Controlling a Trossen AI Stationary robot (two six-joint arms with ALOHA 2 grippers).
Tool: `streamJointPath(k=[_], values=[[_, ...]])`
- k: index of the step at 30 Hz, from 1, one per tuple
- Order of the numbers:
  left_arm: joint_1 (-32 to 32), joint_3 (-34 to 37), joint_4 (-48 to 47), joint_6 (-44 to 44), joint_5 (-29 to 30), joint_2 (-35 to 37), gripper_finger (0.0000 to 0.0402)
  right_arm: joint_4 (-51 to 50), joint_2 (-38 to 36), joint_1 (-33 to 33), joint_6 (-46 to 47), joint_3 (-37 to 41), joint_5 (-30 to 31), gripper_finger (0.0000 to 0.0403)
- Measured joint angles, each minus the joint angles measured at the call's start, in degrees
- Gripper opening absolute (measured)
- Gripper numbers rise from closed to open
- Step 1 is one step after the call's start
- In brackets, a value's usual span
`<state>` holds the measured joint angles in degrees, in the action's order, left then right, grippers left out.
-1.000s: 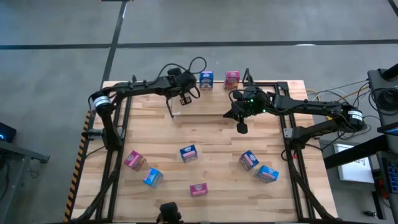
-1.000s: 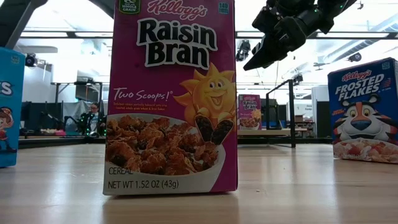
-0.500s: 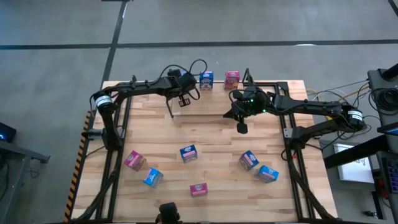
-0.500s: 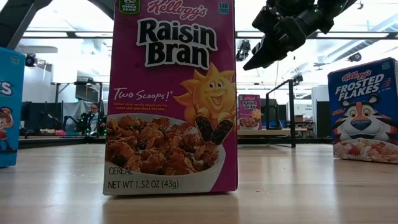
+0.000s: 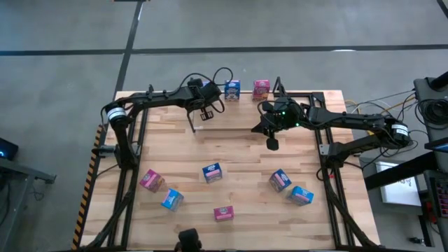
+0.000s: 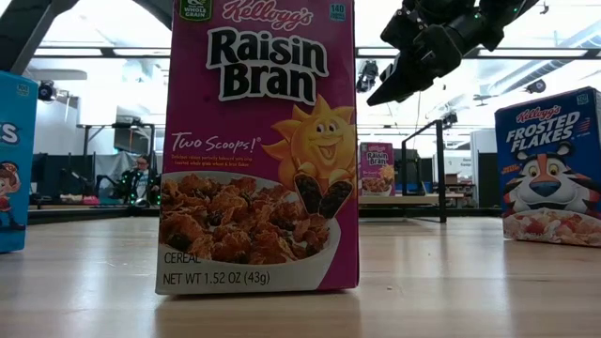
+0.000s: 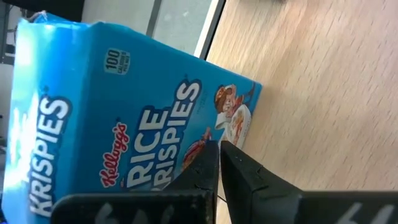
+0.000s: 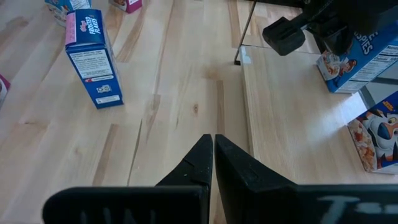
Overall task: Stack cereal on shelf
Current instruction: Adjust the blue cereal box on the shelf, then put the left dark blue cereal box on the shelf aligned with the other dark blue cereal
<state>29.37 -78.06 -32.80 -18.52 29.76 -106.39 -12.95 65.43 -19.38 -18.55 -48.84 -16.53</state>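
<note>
The left tool [image 5: 207, 112] hovers at the far side of the worktop [image 5: 238, 150], its fingers [image 7: 208, 168] pressed together on nothing; just beyond its tips a blue Rice Krispies box [image 7: 106, 130] stands upright, printed front toward it. The right tool [image 5: 271, 143] hangs over the worktop's middle with its fingers [image 8: 205, 158] likewise together and empty. The shelf [image 5: 231, 119] lies between the two tools, shown only by thin black posts and a pale tier, so how its tiers sit is hard to tell. Behind it, at the far edge, stand two cereal boxes, one blue [image 5: 232, 89] and one pink [image 5: 261, 87]. Nearer than both tools, six more are scattered well apart: pink [image 5: 150, 180] and blue [image 5: 172, 200] on the left tool's side, blue [image 5: 212, 172] and pink [image 5: 223, 213] centrally, two blue [image 5: 302, 195] below the right tool. That makes eight countable from above, five blue and three pink, their long axes turned at differing angles.
</note>
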Motion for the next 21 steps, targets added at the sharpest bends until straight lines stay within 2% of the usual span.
streamJointPath(k=[5,12,16,21], values=[[-1.1,0.0,0.0,0.1,0.3,0.8,0.0000,0.0,0.0,0.0,0.1,0.0,0.0,0.0009],[-6.4,0.0,-1.9,2.5,0.2,6.4,0.0000,0.0,0.0,0.0,1.3,0.0,0.0,0.0009],[-11.2,0.0,-5.2,7.0,-1.1,11.0,0.0000,0.6,0.0,0.0,1.4,0.0,0.0,0.0009],[-17.5,0.0,-9.2,17.0,-6.1,16.0,0.0000,3.4,0.0,0.0,0.0,0.0,0.0,0.0009]])
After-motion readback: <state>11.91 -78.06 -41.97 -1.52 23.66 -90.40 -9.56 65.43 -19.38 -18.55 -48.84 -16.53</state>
